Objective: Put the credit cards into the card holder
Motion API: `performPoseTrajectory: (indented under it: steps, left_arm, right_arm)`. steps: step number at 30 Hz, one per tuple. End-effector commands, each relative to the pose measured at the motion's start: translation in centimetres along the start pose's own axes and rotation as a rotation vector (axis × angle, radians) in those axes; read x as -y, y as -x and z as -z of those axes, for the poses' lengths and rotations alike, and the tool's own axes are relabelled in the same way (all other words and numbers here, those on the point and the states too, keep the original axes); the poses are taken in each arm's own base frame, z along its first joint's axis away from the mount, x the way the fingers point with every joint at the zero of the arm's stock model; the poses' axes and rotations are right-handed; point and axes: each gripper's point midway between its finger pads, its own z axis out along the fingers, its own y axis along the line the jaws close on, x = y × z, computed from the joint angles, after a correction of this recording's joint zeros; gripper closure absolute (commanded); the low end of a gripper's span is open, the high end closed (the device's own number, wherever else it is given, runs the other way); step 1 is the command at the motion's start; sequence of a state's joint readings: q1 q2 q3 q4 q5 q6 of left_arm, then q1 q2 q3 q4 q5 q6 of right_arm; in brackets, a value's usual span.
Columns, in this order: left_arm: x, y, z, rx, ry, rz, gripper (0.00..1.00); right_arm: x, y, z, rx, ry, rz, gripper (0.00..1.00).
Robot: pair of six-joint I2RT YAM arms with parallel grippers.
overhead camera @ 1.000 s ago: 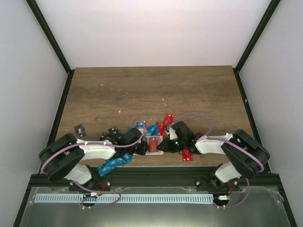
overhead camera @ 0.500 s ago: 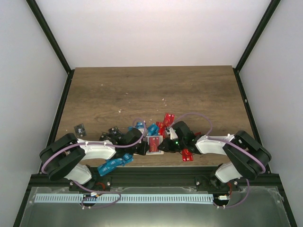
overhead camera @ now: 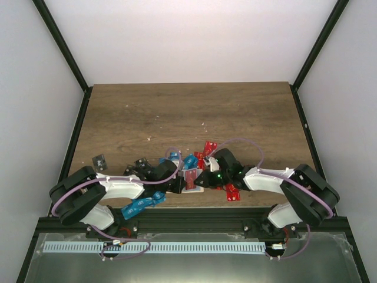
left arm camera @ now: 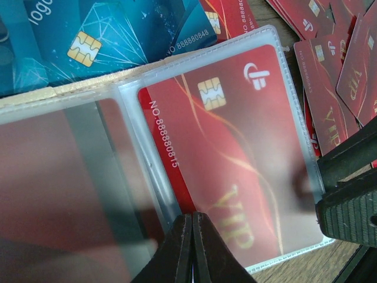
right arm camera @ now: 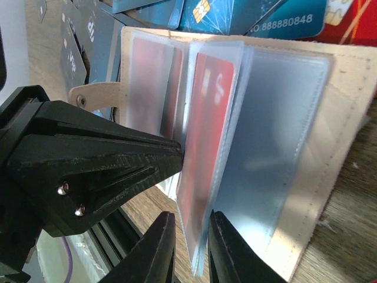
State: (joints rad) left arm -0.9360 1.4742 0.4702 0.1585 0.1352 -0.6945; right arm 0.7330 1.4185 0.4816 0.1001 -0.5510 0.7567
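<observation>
The pale beige card holder (overhead camera: 189, 180) lies open near the front edge, its clear sleeves showing. A red credit card (left arm camera: 235, 153) sits inside one sleeve. My left gripper (left arm camera: 192, 217) is shut, its tips pressing down on that sleeve beside the card. My right gripper (right arm camera: 189, 227) stands narrow around a raised sleeve leaf (right arm camera: 206, 141) that holds a red card, part open at its lower edge. In the top view the left gripper (overhead camera: 177, 186) and right gripper (overhead camera: 204, 180) meet at the holder. Loose blue credit cards (overhead camera: 189, 160) and red credit cards (overhead camera: 209, 147) lie just behind it.
More cards lie scattered: a red one (overhead camera: 234, 193) by the right arm, a blue one (overhead camera: 141, 204) under the left arm, black ones (overhead camera: 100, 161) at the left. The table's front rail (overhead camera: 188, 219) runs close in front of both grippers.
My right gripper narrowed a little and shifted slightly up and left at the holder, its cable rising. The left arm stayed put, still pressing the holder.
</observation>
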Motion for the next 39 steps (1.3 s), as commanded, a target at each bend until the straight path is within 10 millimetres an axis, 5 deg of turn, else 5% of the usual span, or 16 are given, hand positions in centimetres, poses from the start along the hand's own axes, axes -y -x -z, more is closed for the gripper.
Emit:
performPoseTrajectory:
  steps: [1, 14, 23, 30, 35, 39]
  left_arm:
    - [-0.7, -0.6, 0.2, -0.019, 0.038, -0.006, 0.96]
    - [-1.4, 1.4, 6.2, 0.113, 0.131, 0.044, 0.96]
    - [-3.4, 0.0, 10.0, 0.188, 0.142, 0.115, 0.95]
    - [-3.1, 0.0, 11.8, 0.242, 0.084, 0.134, 0.92]
    - [-1.1, 0.2, 11.3, 0.217, 0.002, 0.093, 0.89]
    - [0.9, 0.7, 9.9, 0.191, -0.055, 0.043, 0.88]
  right_arm:
    - [-2.3, 1.0, -0.4, -0.001, 0.071, 0.048, 0.82]
    - [-5.2, 2.2, -3.3, -0.047, 0.039, 0.104, 0.75]
    - [-8.3, 2.2, -7.3, -0.147, 0.116, 0.162, 0.64]
    - [-10.9, 2.7, -5.8, -0.131, 0.175, 0.229, 0.55]
    - [-8.0, 3.5, -2.6, -0.005, -0.038, 0.225, 0.48]
    - [-3.1, 3.3, 1.1, 0.103, -0.265, 0.164, 0.44]
